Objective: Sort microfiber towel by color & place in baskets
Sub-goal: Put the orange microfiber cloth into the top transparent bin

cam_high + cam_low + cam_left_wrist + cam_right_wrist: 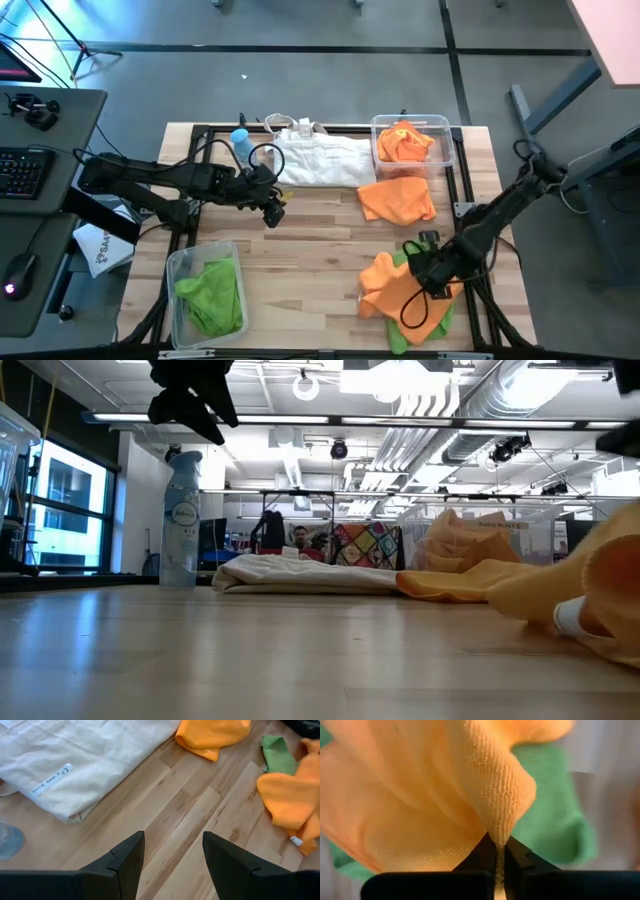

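Overhead, table-level, two wrist close-ups; shared tabletop (320, 230).

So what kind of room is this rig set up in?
Probably an open-plan lab or office: exposed ceiling ducts and strip lights beyond the wooden table, plus a desk with keyboard beside it.

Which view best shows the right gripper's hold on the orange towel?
The right wrist view: the right gripper is shut on a fold of the orange towel. The high view shows it over the pile. The low and left wrist views show only cloth.
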### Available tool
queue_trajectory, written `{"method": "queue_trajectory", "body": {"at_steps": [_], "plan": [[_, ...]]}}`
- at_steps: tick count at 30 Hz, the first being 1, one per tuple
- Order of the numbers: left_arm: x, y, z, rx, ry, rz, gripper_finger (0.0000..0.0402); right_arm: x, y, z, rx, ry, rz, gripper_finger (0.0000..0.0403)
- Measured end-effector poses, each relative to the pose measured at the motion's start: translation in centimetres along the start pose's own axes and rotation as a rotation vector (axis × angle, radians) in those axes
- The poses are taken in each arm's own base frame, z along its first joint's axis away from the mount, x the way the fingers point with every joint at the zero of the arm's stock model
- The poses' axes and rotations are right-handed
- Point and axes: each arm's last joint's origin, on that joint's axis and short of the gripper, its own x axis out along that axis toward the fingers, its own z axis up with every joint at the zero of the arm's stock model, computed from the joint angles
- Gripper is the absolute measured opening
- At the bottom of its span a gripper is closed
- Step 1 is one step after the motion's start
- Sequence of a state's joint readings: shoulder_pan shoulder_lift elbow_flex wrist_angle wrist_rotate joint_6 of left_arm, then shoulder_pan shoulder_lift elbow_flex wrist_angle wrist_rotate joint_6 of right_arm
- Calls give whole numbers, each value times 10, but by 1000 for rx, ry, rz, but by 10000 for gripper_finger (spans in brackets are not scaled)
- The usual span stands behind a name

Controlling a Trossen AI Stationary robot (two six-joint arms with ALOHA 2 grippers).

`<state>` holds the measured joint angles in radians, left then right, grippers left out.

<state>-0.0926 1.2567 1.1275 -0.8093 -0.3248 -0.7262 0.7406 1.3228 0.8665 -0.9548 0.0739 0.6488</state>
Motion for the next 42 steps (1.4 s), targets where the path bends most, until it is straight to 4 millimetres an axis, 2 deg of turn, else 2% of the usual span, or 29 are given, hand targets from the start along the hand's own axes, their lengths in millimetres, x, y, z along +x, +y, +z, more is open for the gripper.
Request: {"method": "queue_trajectory", "body": {"at_steps": [4,9,14,19,24,28,32,36,42], "plan": [[0,1,1,-1,-1,4,188,-37,-9,-1,12,-92,-78,3],[2,4,3,21,-7,17,188,-86,-21,-1,55,-298,-174,2],[4,11,10,63,-21,37,188,-122,-35,-6,117,-515,-314,1],[8,20,20,125,-49,51,188,-141,-54,-15,268,-721,-483,1],[11,31,32,174,-62,31,188,-154,-72,-18,521,-915,-537,0],[14,42,38,217,-54,43,188,-166,-86,-16,593,-1021,-636,0],[16,54,44,234,-49,58,188,-180,-101,-14,618,-1050,-766,0],[17,64,49,256,-46,73,188,-195,-119,-13,735,-1092,-951,0],[18,73,53,267,-42,86,188,-202,-145,-11,835,-1005,-1165,0]]}}
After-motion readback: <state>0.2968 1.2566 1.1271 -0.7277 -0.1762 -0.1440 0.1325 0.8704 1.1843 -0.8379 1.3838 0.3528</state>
